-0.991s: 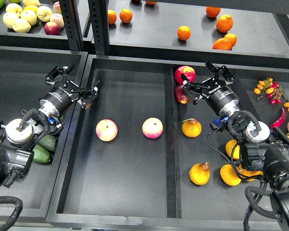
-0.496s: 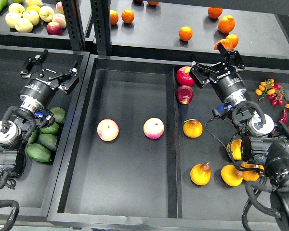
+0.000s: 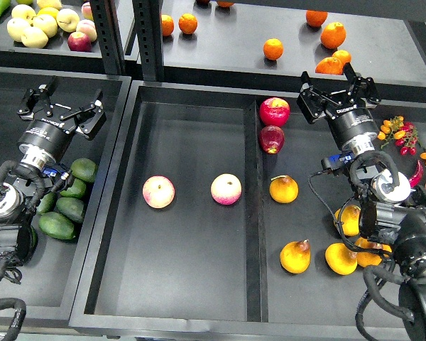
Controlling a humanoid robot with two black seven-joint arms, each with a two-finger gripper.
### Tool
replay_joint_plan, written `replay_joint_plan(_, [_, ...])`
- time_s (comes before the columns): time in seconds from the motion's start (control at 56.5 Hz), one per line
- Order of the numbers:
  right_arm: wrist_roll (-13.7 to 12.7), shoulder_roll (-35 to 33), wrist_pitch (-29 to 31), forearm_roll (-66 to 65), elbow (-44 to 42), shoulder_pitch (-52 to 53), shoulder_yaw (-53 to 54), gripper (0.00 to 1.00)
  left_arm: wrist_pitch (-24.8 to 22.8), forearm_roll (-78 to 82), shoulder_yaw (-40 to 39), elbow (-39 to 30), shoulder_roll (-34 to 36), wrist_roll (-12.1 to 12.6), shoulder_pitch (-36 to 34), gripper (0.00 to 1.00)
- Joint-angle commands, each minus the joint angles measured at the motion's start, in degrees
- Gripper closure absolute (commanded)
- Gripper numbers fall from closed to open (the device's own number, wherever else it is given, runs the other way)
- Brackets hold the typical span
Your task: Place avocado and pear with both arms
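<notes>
The pear (image 3: 295, 257), orange-yellow with a brownish neck, lies in the right tray near its front. Several green avocados lie in the left tray; the longest, pointed one (image 3: 57, 225) is the frontmost, beside my left arm. My left gripper (image 3: 60, 106) is open and empty, over the back of the left tray, well behind the avocados. My right gripper (image 3: 337, 91) is open and empty at the back of the right tray, to the right of a red apple (image 3: 274, 111) and far behind the pear.
Two pink-yellow apples (image 3: 158, 192) (image 3: 226, 189) lie in the middle tray (image 3: 192, 284). A rounder orange-yellow fruit (image 3: 284, 189), a second red apple (image 3: 271, 138) and more yellow fruit (image 3: 339, 258) share the right tray. Oranges (image 3: 272, 48) sit on the rear shelf. A dark post (image 3: 113, 35) stands behind.
My left gripper has swung left, from the middle tray's edge to over the left tray, uncovering more avocados. My right gripper has moved right and back, away from the red apples.
</notes>
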Motion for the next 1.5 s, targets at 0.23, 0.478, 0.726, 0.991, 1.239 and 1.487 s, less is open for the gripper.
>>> replay_joint_plan(0.23, [2.0, 0.0, 0.0, -3.9, 3.3, -5.4, 4.1, 0.01, 0.0, 1.0, -1.5, -6.0, 0.0, -1.5, 1.6, 0.01])
replay_joint_plan(0.478, [15.4, 0.0, 0.0, -4.5, 3.9, -7.6, 5.2, 0.01, 0.0, 1.1, -1.6, -10.3, 0.0, -2.1, 5.0, 0.01])
replay_joint_plan(0.726, [20.8, 0.0, 0.0, -5.2, 3.8, -7.7, 4.8, 0.01, 0.0, 1.1, -3.2, -10.5, 0.0, -3.8, 5.0, 0.01])
replay_joint_plan(0.991, [20.4, 0.0, 0.0, -14.2, 5.4, -9.7, 2.8, 0.01, 0.0, 4.3, -4.3, -14.7, 0.0, -6.2, 9.3, 0.01])
replay_joint_plan(1.239, [18.8, 0.0, 0.0, -14.2, 8.0, -13.8, 2.3, 0.01, 0.0, 5.9, -3.6, -19.5, 0.0, -6.2, 15.1, 0.01])
replay_joint_plan(1.487, [18.6, 0.0, 0.0, -14.3, 14.2, -22.2, 1.7, 0.01, 0.0, 5.9, -2.8, -23.6, 0.0, -6.2, 20.7, 0.01])
